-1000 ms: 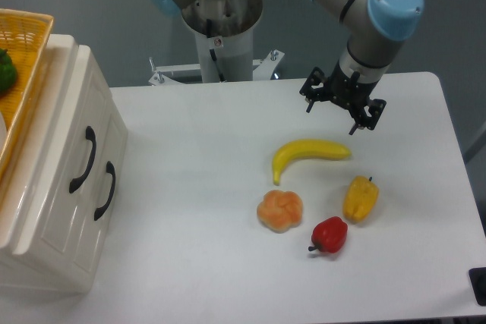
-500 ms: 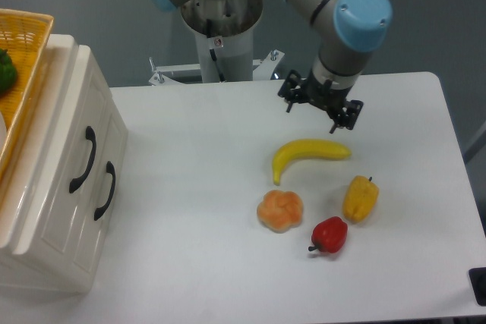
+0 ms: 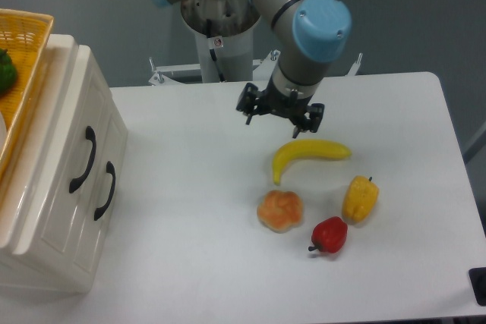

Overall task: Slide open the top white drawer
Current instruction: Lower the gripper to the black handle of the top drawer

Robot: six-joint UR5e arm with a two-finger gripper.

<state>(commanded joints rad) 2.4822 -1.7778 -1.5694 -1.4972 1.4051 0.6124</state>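
Note:
The cream-white cabinet stands at the table's left edge, both of its drawers pushed in. The top white drawer (image 3: 67, 123) is the one nearer the cabinet's top, with a curved black handle (image 3: 82, 158). The lower drawer's handle (image 3: 105, 190) sits just to the right of it. My gripper (image 3: 280, 118) hangs open over the middle of the table, pointing down, far to the right of the cabinet and just above the banana. Nothing is between its fingers.
A banana (image 3: 310, 152), an orange pastry-like piece (image 3: 279, 210), a yellow pepper (image 3: 361, 198) and a red pepper (image 3: 329, 234) lie right of centre. A wicker basket (image 3: 23, 73) with a green item rests on the cabinet. The robot base (image 3: 220, 28) stands behind.
The gripper has travelled left across the table, from above the banana's right end to its left end, closer to the cabinet. The drawers and the fruit have not moved.

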